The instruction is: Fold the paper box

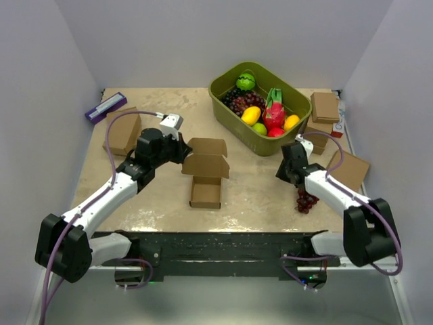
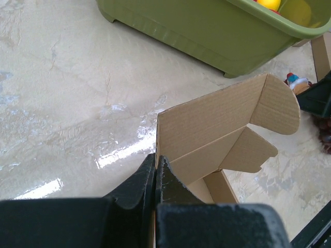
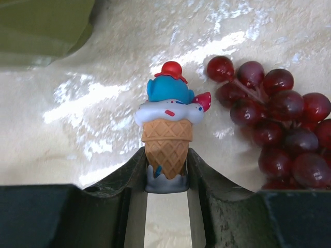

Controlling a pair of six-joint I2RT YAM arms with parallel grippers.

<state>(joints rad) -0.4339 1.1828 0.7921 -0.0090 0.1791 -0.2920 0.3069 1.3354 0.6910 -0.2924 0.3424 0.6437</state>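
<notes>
Pale marbled tabletop [image 1: 250, 193] fills the space between white walls, with a green basket [image 1: 230, 116] of fruit at the back, just right of centre. The paper box [image 1: 206, 169] sits near the middle, half-folded. Its open tray lies toward the robot's bases, and its lid panel stands up at the far end with rounded side flaps hanging off it. Its long axis runs near to far in the top view.

The left gripper [image 1: 179, 150] comes in from the box's left side at the lid end. In the left wrist view its fingers [image 2: 147, 173] are pressed together on the left edge of the upright cardboard panel, and the lid stretches away to the right of them.

The right gripper [image 1: 292, 172] is well apart from the box, on the right. It is clamped on the base of a small ice-cream cone toy [image 3: 168, 129], just beside a bunch of red grapes [image 3: 274, 119].

The left arm is nearer and already has the cardboard. The lid probably has to swing toward the robot over the tray, pivoting about the crease across the box's short width. The right arm looks unable to help while it holds the toy.
</notes>
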